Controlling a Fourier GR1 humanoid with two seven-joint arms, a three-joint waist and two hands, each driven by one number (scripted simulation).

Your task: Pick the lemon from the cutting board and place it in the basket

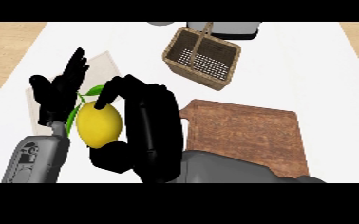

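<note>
A yellow lemon [98,124] with a green leaf sits in my right hand [153,128], whose fingers curl over its top while the thumb hooks under it. Hand and lemon are left of the brown wooden cutting board [245,133], which has nothing on it. The woven basket [176,46] with an upright handle stands farther back, above the board's left end, and looks empty. My left hand [60,91] is open with fingers up at the left, just behind the lemon and apart from it.
A pale mat [108,66] lies on the white counter under the left hand. A grey object [237,28] stands at the back edge behind the basket. Wooden surfaces show at both far corners.
</note>
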